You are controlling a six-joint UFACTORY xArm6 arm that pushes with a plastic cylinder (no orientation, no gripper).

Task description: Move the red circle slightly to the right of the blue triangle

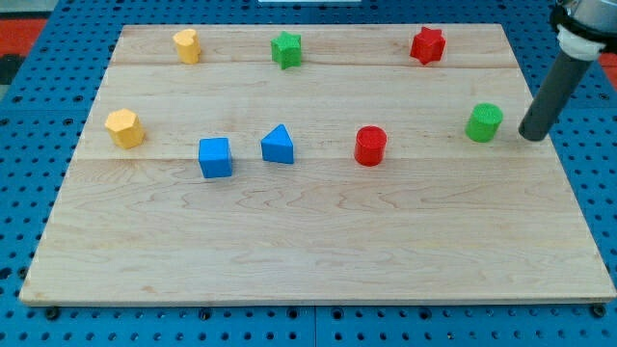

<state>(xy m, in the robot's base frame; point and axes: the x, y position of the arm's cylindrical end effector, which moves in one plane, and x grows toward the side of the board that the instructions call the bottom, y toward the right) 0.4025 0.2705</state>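
Note:
The red circle (370, 146) sits on the wooden board (318, 241) near the middle, well to the right of the blue triangle (278, 145). A clear gap separates the two. My tip (532, 134) rests near the board's right edge, just right of the green circle (484, 122) and far to the right of the red circle. The rod slants up to the view's top right corner.
A blue cube (215, 157) lies left of the blue triangle. A yellow hexagon (124, 127) is at the left. Along the top are a yellow block (187, 45), a green star (285, 49) and a red star (427, 45).

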